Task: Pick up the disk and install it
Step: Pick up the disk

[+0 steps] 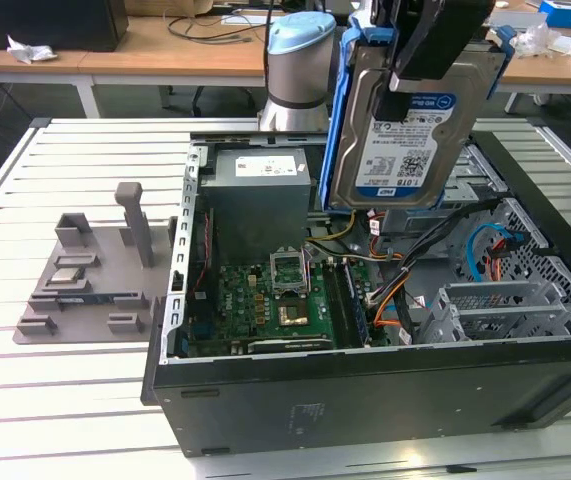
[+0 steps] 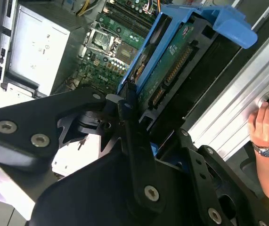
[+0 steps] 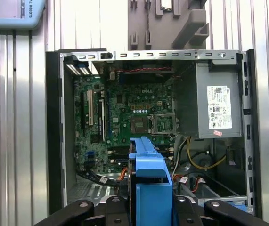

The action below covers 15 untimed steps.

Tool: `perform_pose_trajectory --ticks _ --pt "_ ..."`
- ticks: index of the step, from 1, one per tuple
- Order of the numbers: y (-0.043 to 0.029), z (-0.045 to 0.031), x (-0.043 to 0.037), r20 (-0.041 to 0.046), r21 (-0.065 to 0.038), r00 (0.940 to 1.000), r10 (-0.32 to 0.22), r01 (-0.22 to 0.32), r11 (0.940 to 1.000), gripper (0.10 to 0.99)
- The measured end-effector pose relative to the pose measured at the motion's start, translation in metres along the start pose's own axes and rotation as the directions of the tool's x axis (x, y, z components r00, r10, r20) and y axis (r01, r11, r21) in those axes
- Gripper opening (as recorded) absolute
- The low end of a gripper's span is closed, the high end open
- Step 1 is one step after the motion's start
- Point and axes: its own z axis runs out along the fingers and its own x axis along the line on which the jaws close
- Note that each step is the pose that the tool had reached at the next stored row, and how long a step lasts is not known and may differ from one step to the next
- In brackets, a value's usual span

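**Disk gripped on edge above the open case**

You have one disk (image 1: 405,140) in play: a flat, rectangular, silver-metal hard drive with a white label that ends in a blue band, framed along its long sides by a blue plastic carrier bracket. In the exterior view it stands nearly upright with the label towards that camera. In the second wrist view its other face (image 2: 169,61) shows, a green circuit board with a row of connector pins. In the first wrist view the blue bracket (image 3: 150,183) is seen end-on.

Your black gripper (image 1: 412,75) is clamped on the disk's upper end. In the first wrist view the gripper (image 3: 150,207) has its fingers pressed against either side of the bracket, closed only as far as the drive's thickness.

The disk hangs over the one open black-and-grey computer case (image 1: 365,400), which lies on the slatted aluminium table (image 1: 65,400). In the exterior view the disk sits at about one o'clock from the single green motherboard (image 1: 265,305) and at three o'clock from the one grey box power supply (image 1: 260,195). One grey fixture plate with upright posts (image 1: 85,280) lies at nine o'clock from the case.

In the second wrist view one hand (image 2: 266,125), wearing a wristwatch, rests beside the table.
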Motion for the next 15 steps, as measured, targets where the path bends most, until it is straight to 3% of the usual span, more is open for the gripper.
perform_pose_trajectory --ticks 4,9,15 --pt "-0.0002 -0.0001 0.0071 -0.0022 0.000 1.0000 0.000 0.000 1.0000 0.365" --pt "-0.0008 -0.0007 0.0295 -0.0064 0.000 1.0000 0.000 0.000 1.0000 0.365" --pt "-0.0011 -0.0010 0.0427 -0.0098 0.000 1.0000 0.001 -0.001 1.0000 0.365"
